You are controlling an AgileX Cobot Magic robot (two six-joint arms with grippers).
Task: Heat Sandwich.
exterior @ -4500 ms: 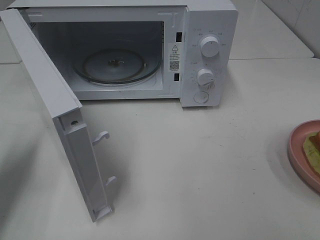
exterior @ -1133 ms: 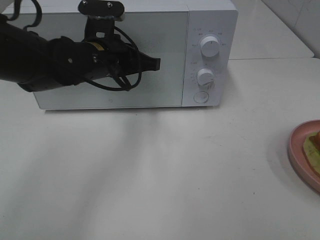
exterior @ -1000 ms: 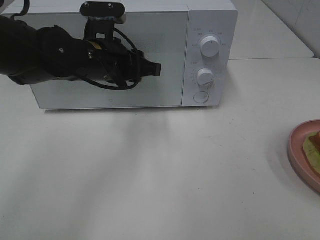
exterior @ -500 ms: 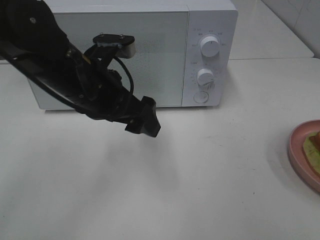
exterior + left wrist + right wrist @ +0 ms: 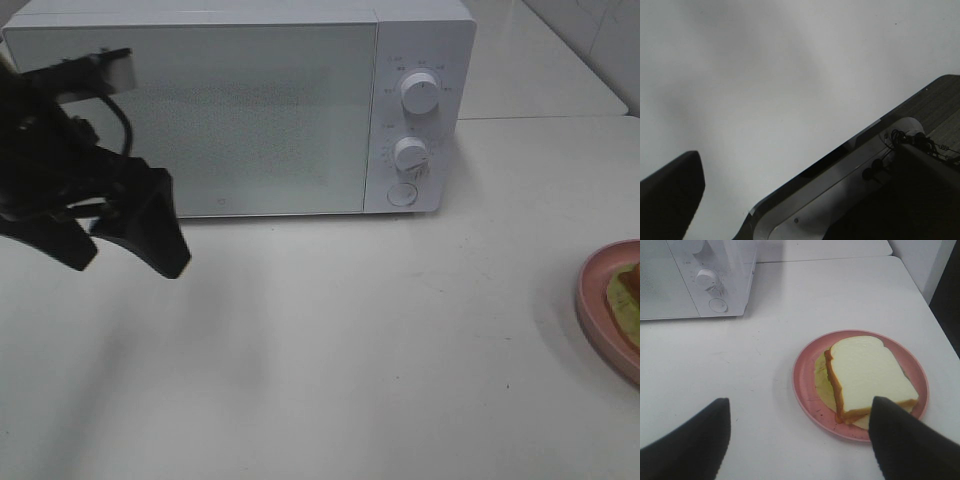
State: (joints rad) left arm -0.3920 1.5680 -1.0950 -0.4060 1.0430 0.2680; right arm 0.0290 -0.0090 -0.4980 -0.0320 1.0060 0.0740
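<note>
Microwave [image 5: 240, 110]: It is sitting at the far side of the white table [image 5: 380, 340], and its door is shut.
Knobs: Two round knobs [image 5: 420, 92] are sitting one above the other on the right side of the microwave's front, with a round button [image 5: 402, 195] under them.
Sandwich [image 5: 867, 377]: It is lying on the pink plate [image 5: 805, 385] at the right edge of the table, well apart from the microwave. A pale green leafy layer is peeking out under the white bread.
Left gripper [image 5: 120, 235]: It is hanging over the table at the left, in front of the microwave's left end. Its black fingers [image 5: 155, 220] are standing wide apart and holding nothing.
Right gripper [image 5: 800, 440]: It is hovering over the near side of the plate. Its fingers [image 5: 900, 440] are standing apart, one of them over the plate's rim, and nothing is between them.
</note>
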